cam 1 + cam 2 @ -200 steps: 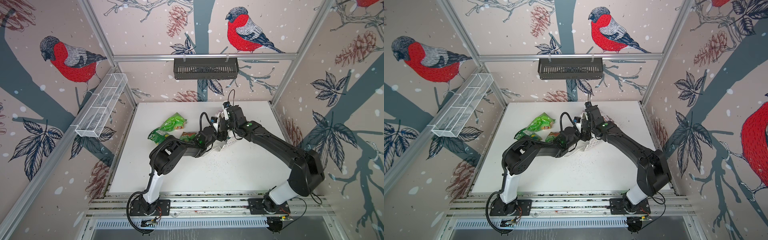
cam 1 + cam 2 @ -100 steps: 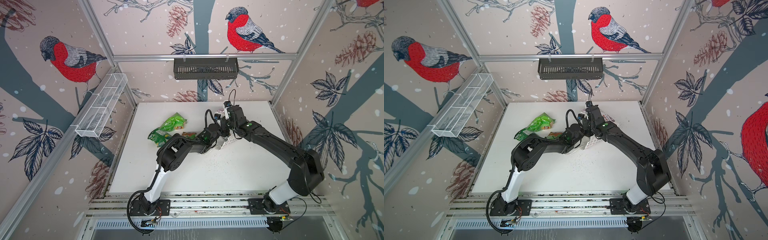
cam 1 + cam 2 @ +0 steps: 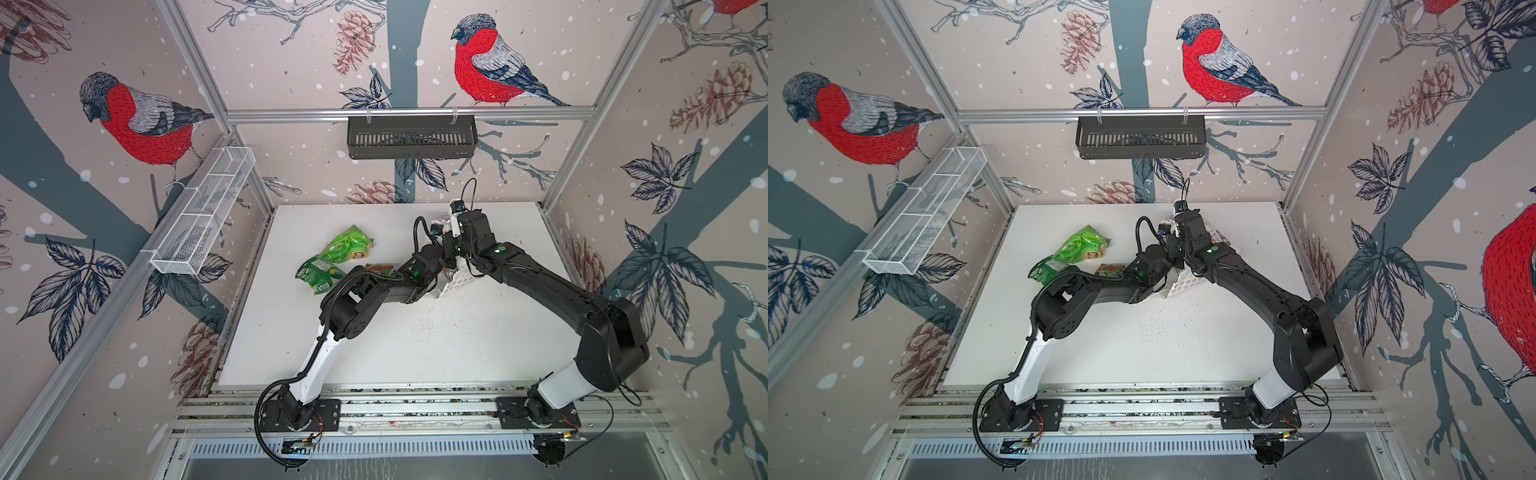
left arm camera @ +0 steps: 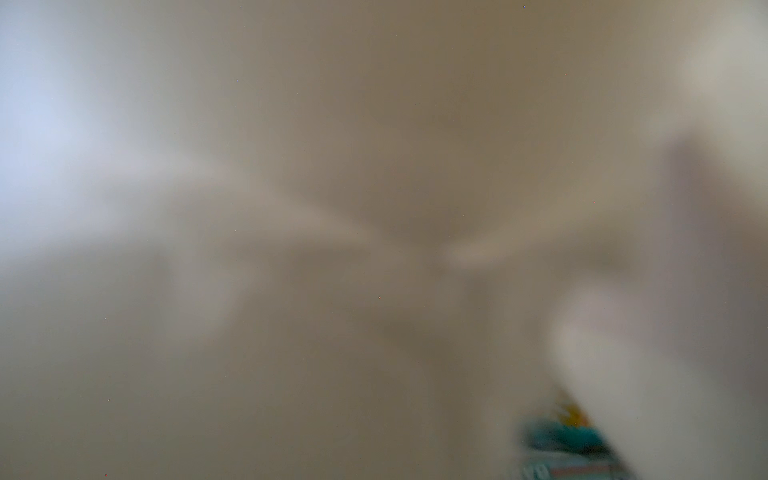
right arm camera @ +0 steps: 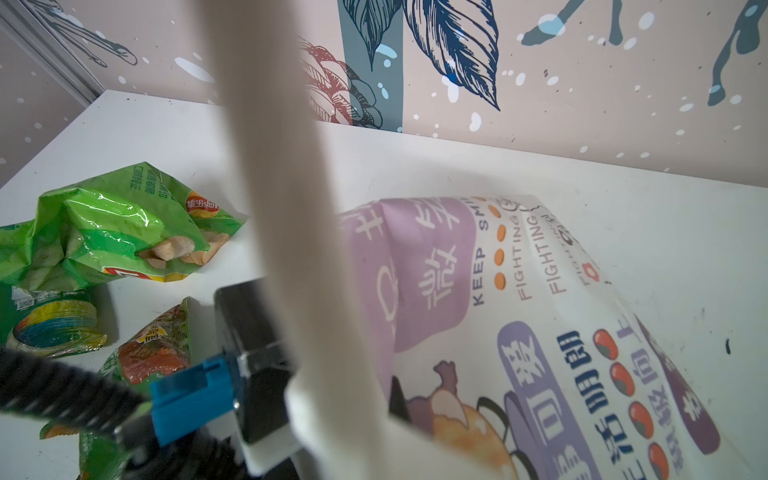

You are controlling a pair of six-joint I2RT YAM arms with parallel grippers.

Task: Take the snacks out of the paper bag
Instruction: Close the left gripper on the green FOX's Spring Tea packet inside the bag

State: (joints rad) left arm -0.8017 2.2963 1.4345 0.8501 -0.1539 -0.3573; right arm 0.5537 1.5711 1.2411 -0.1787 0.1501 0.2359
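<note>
The white paper bag point(image 3: 455, 283) point(image 5: 540, 311), with purple patches and a cartoon figure, lies at the table's middle back. My right gripper point(image 3: 453, 259) is shut on the bag at its mouth, and a white handle point(image 5: 274, 166) runs up past that camera. My left wrist point(image 3: 424, 266) is pushed into the bag's mouth, so its fingers are hidden. The left wrist view is a blur of paper with a teal snack point(image 4: 561, 440) at its edge. Three snacks lie on the table left of the bag: two green point(image 3: 349, 246) point(image 3: 318, 274) and one orange-green point(image 3: 379, 269).
A black slotted basket point(image 3: 411, 137) hangs on the back wall and a white wire basket point(image 3: 203, 216) on the left wall. Dark specks dot the white table point(image 3: 415, 345) in front of the bag. Both arms arch over the table's middle.
My left arm has stretched toward the back, driving its wrist deeper into the bag's mouth. The right arm and the bag have stayed put. The snacks on the table have not moved.
</note>
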